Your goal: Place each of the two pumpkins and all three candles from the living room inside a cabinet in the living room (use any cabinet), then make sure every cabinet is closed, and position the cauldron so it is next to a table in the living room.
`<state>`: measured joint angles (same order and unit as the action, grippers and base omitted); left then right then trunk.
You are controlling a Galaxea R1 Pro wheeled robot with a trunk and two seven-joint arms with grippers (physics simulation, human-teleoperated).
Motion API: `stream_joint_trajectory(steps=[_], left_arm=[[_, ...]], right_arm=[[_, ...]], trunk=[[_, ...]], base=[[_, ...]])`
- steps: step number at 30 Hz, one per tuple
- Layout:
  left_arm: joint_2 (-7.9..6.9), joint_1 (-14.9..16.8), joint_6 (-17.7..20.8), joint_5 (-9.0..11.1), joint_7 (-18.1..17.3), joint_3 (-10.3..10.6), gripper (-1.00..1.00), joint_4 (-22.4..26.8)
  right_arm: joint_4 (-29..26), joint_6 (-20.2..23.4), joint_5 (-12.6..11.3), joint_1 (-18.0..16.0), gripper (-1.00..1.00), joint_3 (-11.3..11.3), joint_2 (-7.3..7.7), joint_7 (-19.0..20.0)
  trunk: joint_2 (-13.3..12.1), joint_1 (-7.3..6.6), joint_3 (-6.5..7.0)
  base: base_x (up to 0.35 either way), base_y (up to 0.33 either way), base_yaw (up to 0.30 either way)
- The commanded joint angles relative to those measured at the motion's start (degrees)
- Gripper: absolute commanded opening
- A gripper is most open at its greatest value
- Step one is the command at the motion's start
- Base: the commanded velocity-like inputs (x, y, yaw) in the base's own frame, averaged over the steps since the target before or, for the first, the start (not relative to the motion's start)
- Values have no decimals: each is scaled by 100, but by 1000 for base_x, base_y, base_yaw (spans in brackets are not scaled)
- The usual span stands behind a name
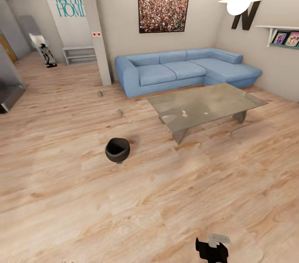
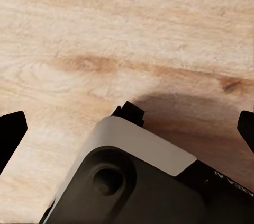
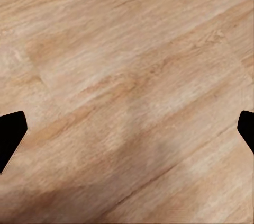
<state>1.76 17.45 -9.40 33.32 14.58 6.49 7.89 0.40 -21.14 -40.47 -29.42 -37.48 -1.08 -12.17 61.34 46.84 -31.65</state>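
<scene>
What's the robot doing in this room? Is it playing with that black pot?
Not yet. The robot is standing back on the wooden floor, holding nothing. Both its grippers are open, with floor between the fingers of the left gripper and the right gripper. The black cauldron sits by itself on the floor, a little way from the glass coffee table in front of the blue sofa. Two small tan candles lie on the floor farther away.

"Welcome HOME" on wall banner (image 1: 68, 4).
</scene>
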Motion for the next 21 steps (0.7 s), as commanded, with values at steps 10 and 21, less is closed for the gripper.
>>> stream_joint_trajectory(steps=[10, 21], left_arm=[[-7, 4, -18, 51, 28, 46, 100, -3], [-16, 4, -18, 52, 28, 45, 100, -1]], right_arm=[[4, -6, -31, -2, 100, -49, -7, -22], [4, -4, -31, -2, 100, -49, -17, -22]], trunk=[[3, 0, -5], [3, 0, -5]], base=[[0, 0, 289], [7, 0, 290]])
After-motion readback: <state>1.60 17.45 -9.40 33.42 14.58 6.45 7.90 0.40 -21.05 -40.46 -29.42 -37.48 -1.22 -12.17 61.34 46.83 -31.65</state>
